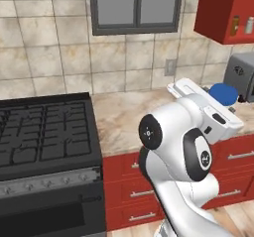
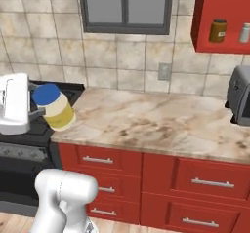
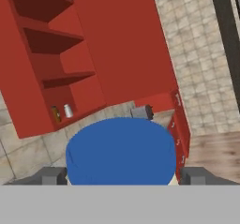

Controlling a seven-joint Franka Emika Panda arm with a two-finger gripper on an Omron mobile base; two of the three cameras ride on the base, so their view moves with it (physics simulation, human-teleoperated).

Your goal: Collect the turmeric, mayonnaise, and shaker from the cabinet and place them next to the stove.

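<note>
My gripper (image 3: 123, 175) is shut on the mayonnaise (image 2: 57, 111), a cream jar with a blue lid (image 3: 119, 150) that sits between the two dark fingers (image 3: 50, 175). The jar hangs tilted over the left end of the counter, right beside the stove (image 1: 44, 132). From the left base camera the blue lid (image 1: 223, 93) peeks out past the white hand. The amber turmeric (image 2: 218, 30) and the small grey shaker (image 2: 245, 32) stand side by side on the bottom shelf of the open red cabinet (image 2: 207, 12), far to the right and above.
A grey toaster oven (image 2: 240, 95) stands at the counter's right end under the cabinet. The marble counter (image 2: 156, 122) runs between it and the stove, above red drawers (image 2: 205, 181). A grey window (image 2: 126, 8) is set in the tiled wall.
</note>
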